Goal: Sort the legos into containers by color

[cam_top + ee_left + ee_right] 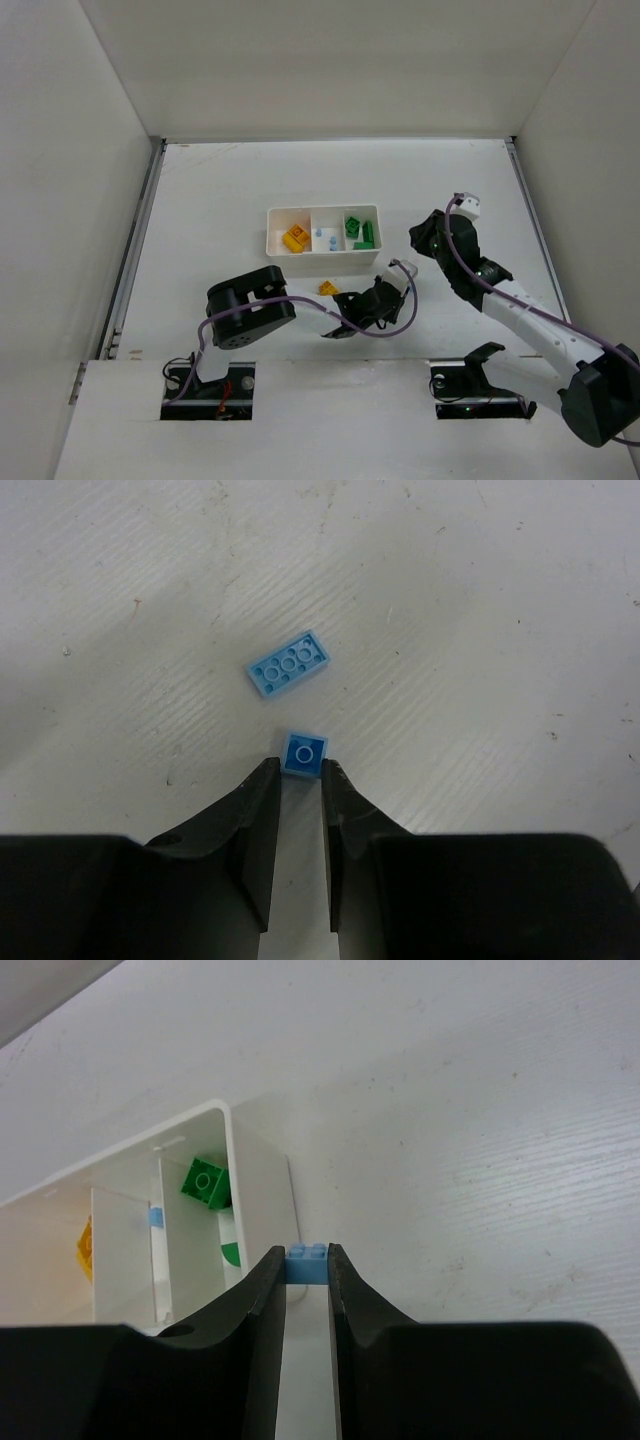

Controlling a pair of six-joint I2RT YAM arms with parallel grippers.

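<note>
L gripper (300, 772) clamped on tiny blue lego (304, 751); longer blue lego (289, 664) near it on table. R gripper (306, 1254) pinching pale-blue lego (307, 1266) just beside white tray (262, 1195), green-lego end.

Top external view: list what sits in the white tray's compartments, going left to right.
In the tray: yellow-orange legos → pale blue legos → green legos.

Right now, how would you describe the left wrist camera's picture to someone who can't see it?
The left gripper pinches a small square blue lego between its black jaws. A longer blue lego lies upside down beyond it on the white table.
</note>
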